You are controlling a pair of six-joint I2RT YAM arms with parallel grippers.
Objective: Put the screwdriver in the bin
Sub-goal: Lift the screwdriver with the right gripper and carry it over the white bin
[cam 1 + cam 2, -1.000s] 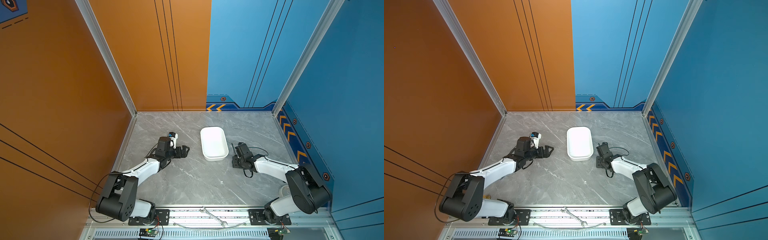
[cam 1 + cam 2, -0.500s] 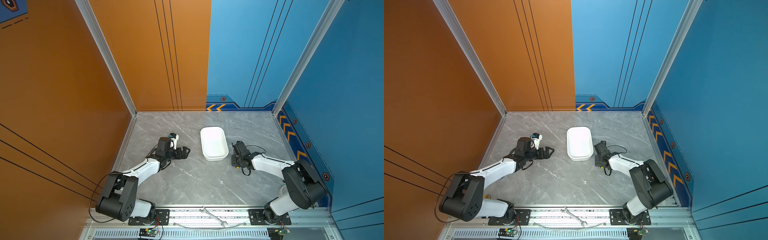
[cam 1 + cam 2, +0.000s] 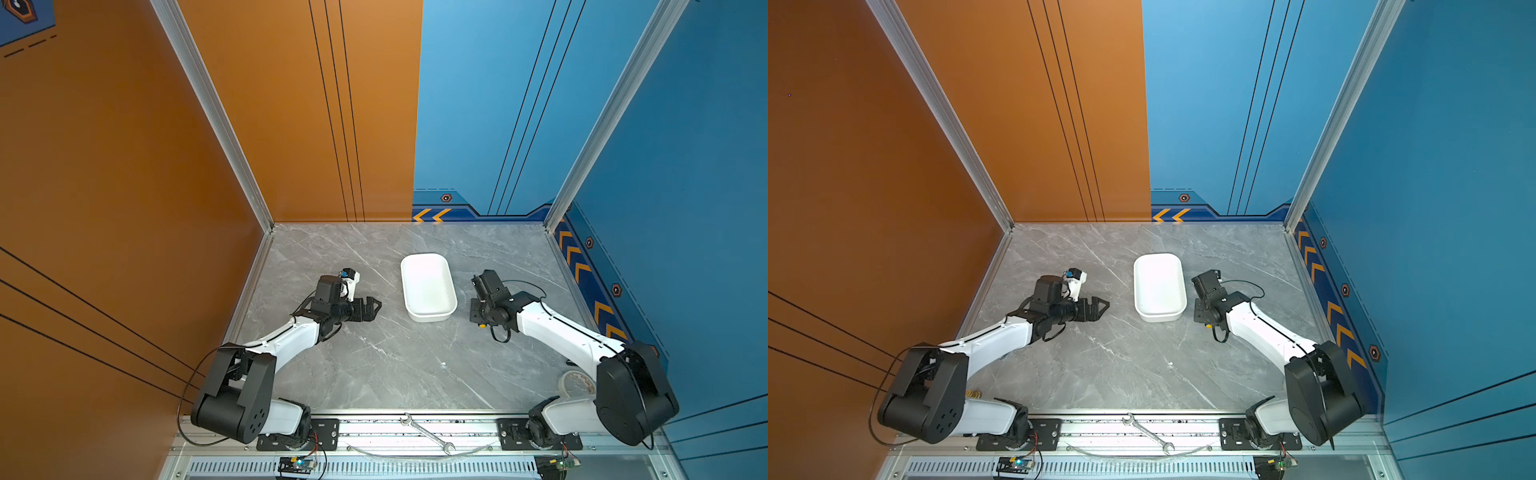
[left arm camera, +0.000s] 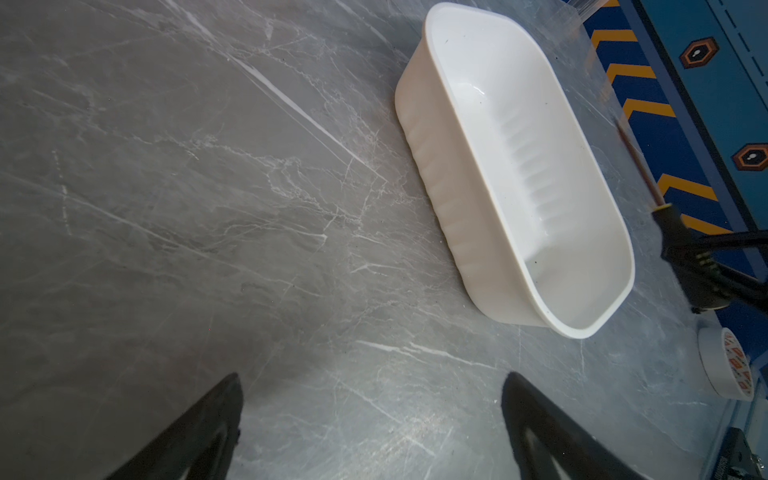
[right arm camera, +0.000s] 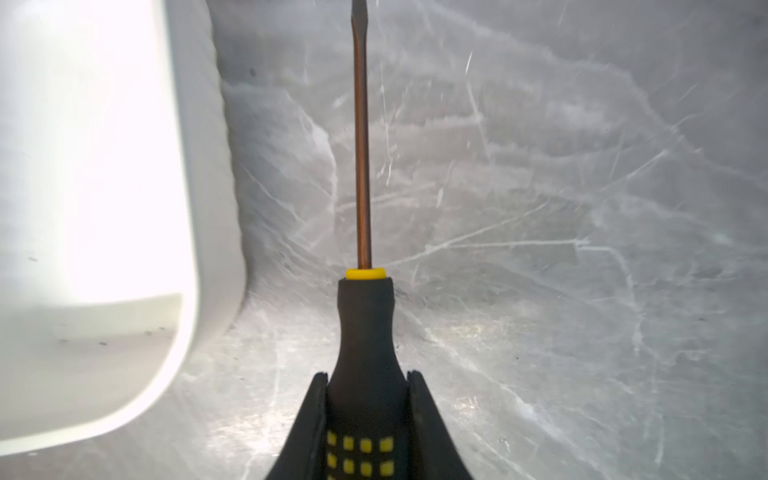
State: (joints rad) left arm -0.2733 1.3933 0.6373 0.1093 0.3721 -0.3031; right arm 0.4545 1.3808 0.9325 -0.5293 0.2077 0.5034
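Screwdriver (image 5: 365, 328), thin coppery shaft, black yellow-dotted handle, tight in right gripper (image 5: 368, 376); left gripper (image 4: 372, 376) wide.

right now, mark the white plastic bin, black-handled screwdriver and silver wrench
white plastic bin (image 3: 428, 286): in a top view, bare floor
black-handled screwdriver (image 5: 365, 332): right wrist view, handle neck
silver wrench (image 3: 427, 434): in a top view, shank

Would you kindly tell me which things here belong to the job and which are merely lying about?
Job: screwdriver, bin, right gripper holding the screwdriver.
Lying about: wrench, roll of tape.
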